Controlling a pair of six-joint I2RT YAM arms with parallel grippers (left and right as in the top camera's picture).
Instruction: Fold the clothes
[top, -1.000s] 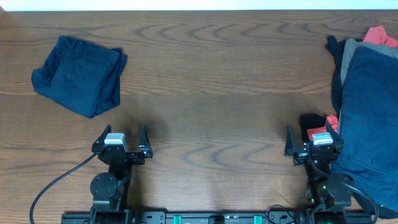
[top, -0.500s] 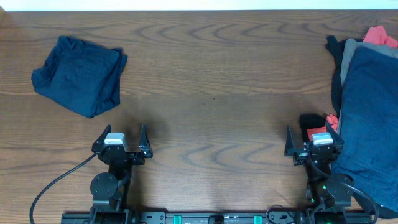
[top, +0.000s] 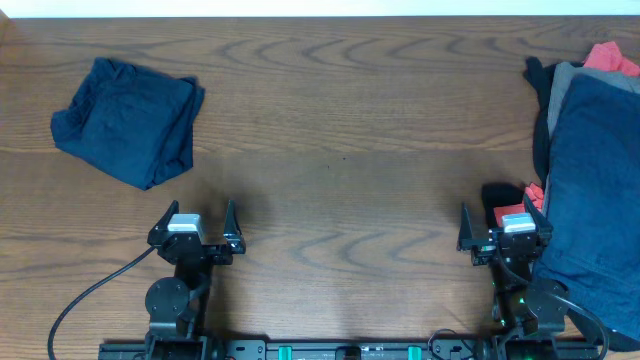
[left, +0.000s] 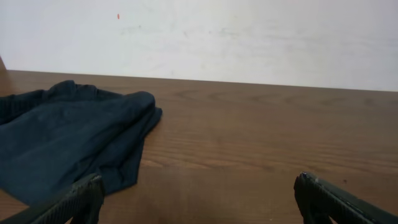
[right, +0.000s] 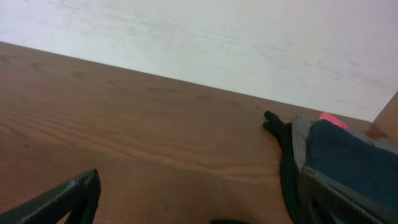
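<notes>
Along the right edge of the table (top: 340, 150), a big pile of clothes (top: 590, 190) waits.
Near the far left corner lies one dark blue piece (top: 125, 118) (it looks folded, maybe put there out of the way). By the near edge, the left gripper (top: 196, 216) and right gripper (top: 503, 222) sit wide open, holding nothing, likely ready to pick.

Overhead, we look straight down on the whole table (top: 330, 120). Our wrist cameras sit low, facing the far wall (left: 249, 37); left shares the navy garment (top: 125, 120), right the clothes pile (top: 590, 180).
</notes>
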